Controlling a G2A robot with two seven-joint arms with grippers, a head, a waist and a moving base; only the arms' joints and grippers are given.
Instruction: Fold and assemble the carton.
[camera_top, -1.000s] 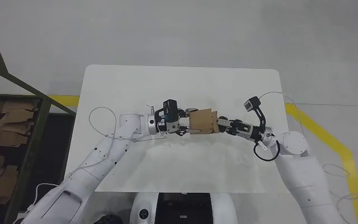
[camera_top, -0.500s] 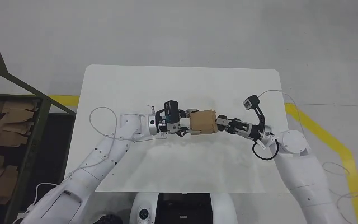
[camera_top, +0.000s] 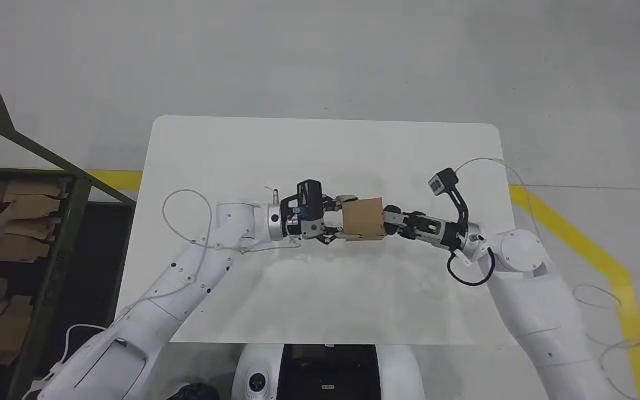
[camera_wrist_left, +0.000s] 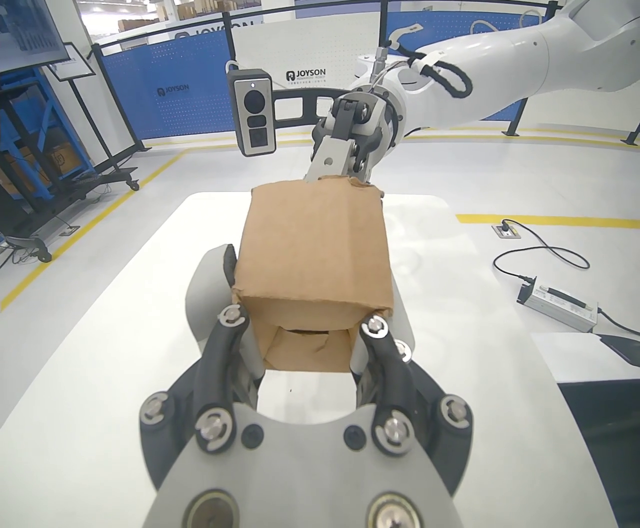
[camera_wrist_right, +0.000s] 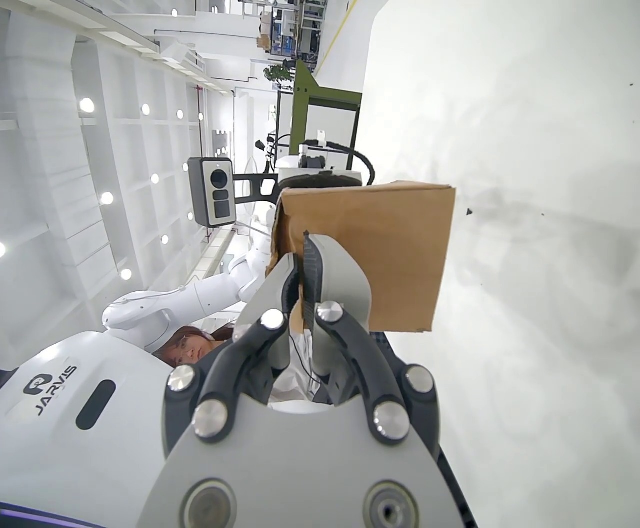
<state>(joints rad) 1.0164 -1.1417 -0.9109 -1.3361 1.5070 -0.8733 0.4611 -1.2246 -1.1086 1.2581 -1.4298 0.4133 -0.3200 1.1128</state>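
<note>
A small brown carton (camera_top: 362, 218) is held above the middle of the white table (camera_top: 250, 150) between both arms. In the left wrist view the carton (camera_wrist_left: 312, 255) is a squared-up tube with its near end open, and my left gripper (camera_wrist_left: 300, 325) clasps its two side walls. My right gripper (camera_wrist_right: 300, 270) is shut on a thin cardboard edge at the opposite end of the carton (camera_wrist_right: 380, 250). From above, the left gripper (camera_top: 330, 220) meets the carton from the left and the right gripper (camera_top: 392, 219) from the right.
A green rack (camera_top: 40, 250) with flat cardboard blanks stands off the table's left edge. Yellow floor tape (camera_top: 570, 240) runs past the right side. A power brick and cable (camera_wrist_left: 555, 300) lie on the floor beyond the table.
The carton and the left gripper have barely moved, and the right arm has pushed a little to the left. The left grip is unchanged, but the right gripper has closed fully.
</note>
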